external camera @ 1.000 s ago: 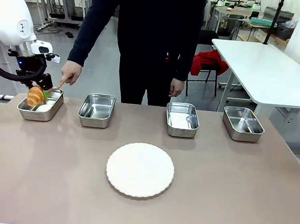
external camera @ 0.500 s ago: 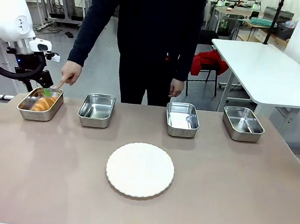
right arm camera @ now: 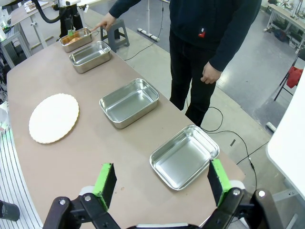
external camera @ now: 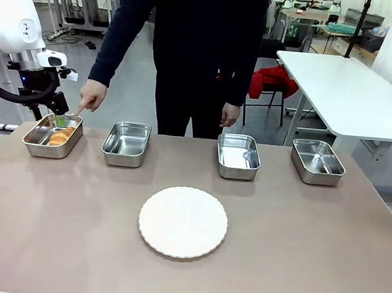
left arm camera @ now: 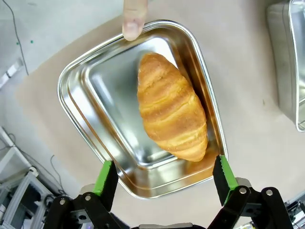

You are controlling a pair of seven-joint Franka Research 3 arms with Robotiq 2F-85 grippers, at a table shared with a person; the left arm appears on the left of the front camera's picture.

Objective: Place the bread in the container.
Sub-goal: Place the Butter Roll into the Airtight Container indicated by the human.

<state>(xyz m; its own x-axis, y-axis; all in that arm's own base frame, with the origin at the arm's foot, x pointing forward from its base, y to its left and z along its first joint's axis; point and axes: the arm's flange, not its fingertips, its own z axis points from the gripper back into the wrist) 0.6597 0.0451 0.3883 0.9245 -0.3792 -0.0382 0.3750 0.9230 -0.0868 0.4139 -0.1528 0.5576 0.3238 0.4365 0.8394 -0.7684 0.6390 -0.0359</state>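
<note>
My left gripper [left arm camera: 163, 183] hangs directly above the leftmost container [left arm camera: 90, 95], its green-padded fingers spread wide apart and holding nothing; the croissant [left arm camera: 170, 113] lies free beneath and slightly ahead of the gap between them, inside the pan. In the left wrist view the croissant's long axis runs roughly away from the claw, from a tapered end near the pan's near rim to the other end toward the far rim, and it rests against one long wall of the pan, with bare steel floor on its other side. In the front view the same pan [external camera: 37, 149] stands at the far left of the table, the croissant [external camera: 61, 136] a small golden patch inside it, and my left gripper [external camera: 55, 110] sits just above its far edge. The person's hand [external camera: 91, 95] points down at this pan, a fingertip [left arm camera: 133, 19] touching or just over its far rim. My right gripper [right arm camera: 162, 183] is well apart at the table's other end, fingers likewise spread and empty, with the rightmost pan [right arm camera: 185, 156] ahead of them. The croissant is golden-brown with darker ridged bands across it, plump at the middle and narrowing at both ends. I judge the placing done; the left arm is the one to clear, straight upward away from the rim and the fingertip.
</note>
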